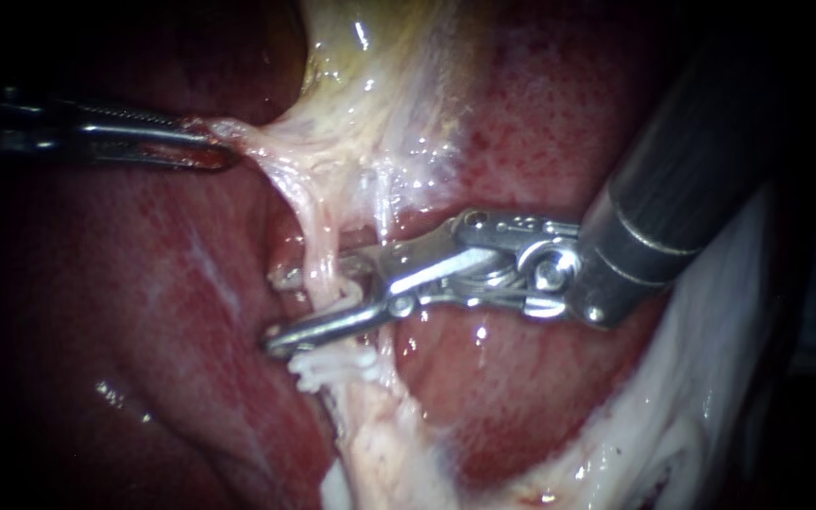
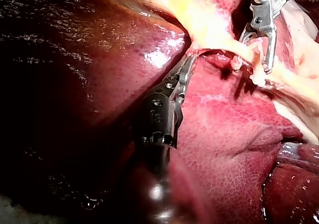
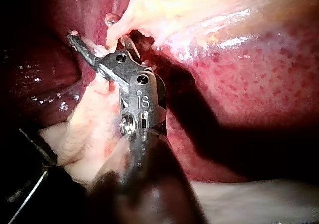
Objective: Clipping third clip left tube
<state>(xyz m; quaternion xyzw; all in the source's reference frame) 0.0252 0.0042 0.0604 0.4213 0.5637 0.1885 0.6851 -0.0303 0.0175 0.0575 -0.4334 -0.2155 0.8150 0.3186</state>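
Right instrument point(image 1: 314, 304) straddles the left tube point(image 1: 318, 236), jaws apart; left instrument point(image 1: 217, 146) grips pale tissue over the liver point(image 1: 144, 283).
The endoscope view shows the tube crossing between the open right jaws, with a white clip point(image 1: 332, 370) just below the lower one. The left wrist view shows the left jaws closed on the tissue.

Clear over the bare liver point(image 1: 144, 283) left of the tube point(image 1: 315, 241), beneath the left instrument point(image 1: 219, 148). Barred on the tube's right by the right instrument point(image 1: 321, 304), open claw astride the tube. Crowded just under the claw by a white clip point(image 1: 331, 366). Closed above by pale tissue point(image 1: 370, 113) pulled taut from the left instrument.
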